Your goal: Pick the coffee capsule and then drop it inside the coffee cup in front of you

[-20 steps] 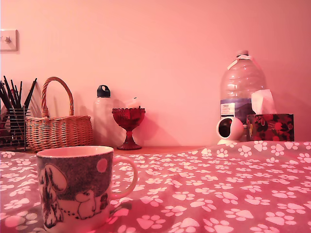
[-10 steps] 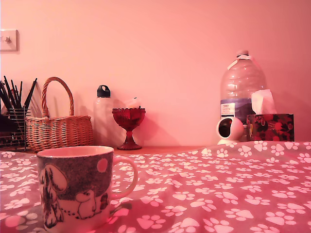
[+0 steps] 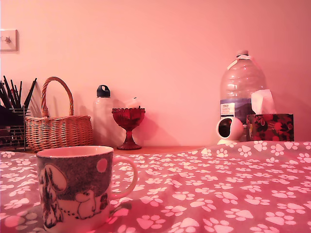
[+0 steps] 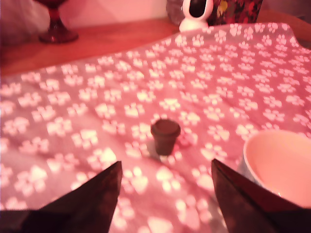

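The coffee cup (image 3: 75,187), a large pale mug with a dark speckled band, white cartoon creatures and a loop handle, stands near the front at the exterior view's left. In the wrist view only part of the coffee cup's rim (image 4: 252,145) and pale inside shows. A small dark coffee capsule (image 4: 165,137) stands upright on the paw-print cloth, a short way beside the cup. My gripper (image 4: 165,166) is open, its dark fingers (image 4: 97,191) spread on either side of the capsule and still short of it. The exterior view shows neither the gripper nor the capsule.
A pink paw-print cloth (image 3: 233,189) covers the table. Along the back wall stand a wicker basket (image 3: 58,128), a pen holder (image 3: 12,124), a bottle (image 3: 102,114), a red glass goblet (image 3: 128,124), a small white camera (image 3: 229,130), a water jug (image 3: 241,87) and a tissue box (image 3: 270,126).
A dark shape at the exterior view's far left, by the pen holder, has shifted slightly. The cup and everything else stand as before.
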{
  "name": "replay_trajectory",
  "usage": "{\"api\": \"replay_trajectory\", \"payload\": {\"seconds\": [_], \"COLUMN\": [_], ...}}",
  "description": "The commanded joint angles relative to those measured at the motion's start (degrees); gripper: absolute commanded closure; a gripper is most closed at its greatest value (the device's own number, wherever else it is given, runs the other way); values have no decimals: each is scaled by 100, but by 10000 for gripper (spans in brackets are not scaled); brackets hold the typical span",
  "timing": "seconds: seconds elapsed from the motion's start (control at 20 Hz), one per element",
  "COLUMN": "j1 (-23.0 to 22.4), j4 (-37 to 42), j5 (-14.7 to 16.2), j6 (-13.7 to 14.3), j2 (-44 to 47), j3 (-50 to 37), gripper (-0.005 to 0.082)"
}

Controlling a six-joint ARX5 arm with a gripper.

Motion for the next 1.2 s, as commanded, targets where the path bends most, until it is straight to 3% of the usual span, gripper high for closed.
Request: {"api": "replay_trajectory", "payload": {"seconds": [0.0,0.3,0.45,0.55,0.7,1.15], "j1": [11,48,39,-11,-107,-223], "j4": [203,1005,1449,1711,1947,2334], "j5": [177,448,448,446,422,424], "j6": [90,107,382,957,1172,1191], "j2": [201,1102,1613,1886,2256,3418], "j3": [11,13,13,17,57,608], "gripper": [235,236,236,236,236,236]}}
